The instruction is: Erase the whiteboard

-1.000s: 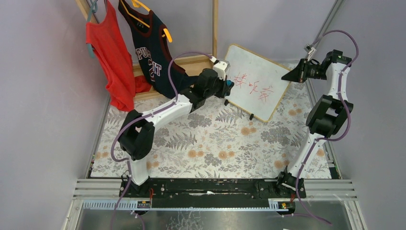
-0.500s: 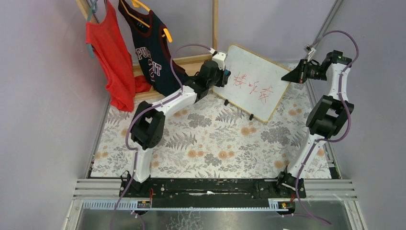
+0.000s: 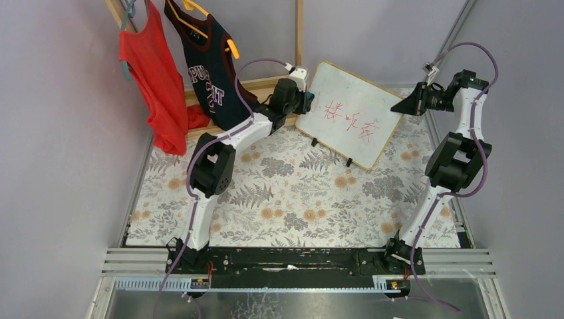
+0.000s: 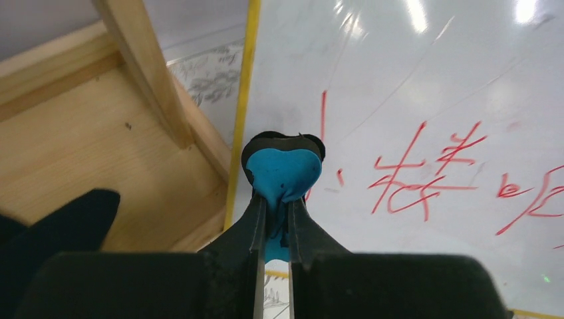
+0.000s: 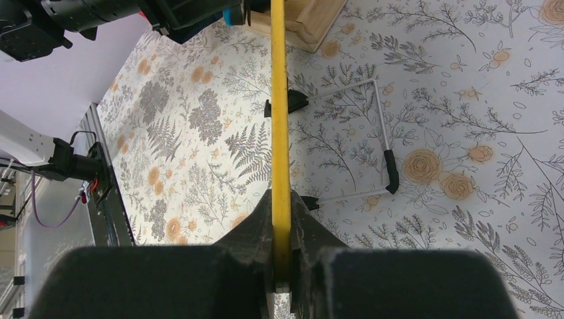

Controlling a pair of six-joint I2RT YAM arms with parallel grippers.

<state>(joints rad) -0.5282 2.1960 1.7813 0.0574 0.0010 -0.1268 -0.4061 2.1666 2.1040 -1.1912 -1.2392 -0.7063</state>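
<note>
Both pinching: left gripper (image 4: 275, 206) with the eraser (image 4: 282, 169) has slid to the whiteboard's (image 4: 399, 86) left edge, right gripper (image 5: 281, 206) clamps its frame.

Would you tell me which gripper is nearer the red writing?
Left. The left gripper holds a blue eraser beside the red writing; the right gripper clamps the whiteboard's edge.

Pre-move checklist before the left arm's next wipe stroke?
1. Eraser pinched in left tool: ok.
2. Right tool clamped on the whiteboard frame edge: ok.
3. Eraser pad pressed against the board surface: cannot tell.
4. Eraser at the board's left edge, with the red writing in line for a sideways stroke: ok.
5. Board wiped clean: not ok, the writing is unerased.
6. Stand foot down on the tablecloth: ok.
</note>
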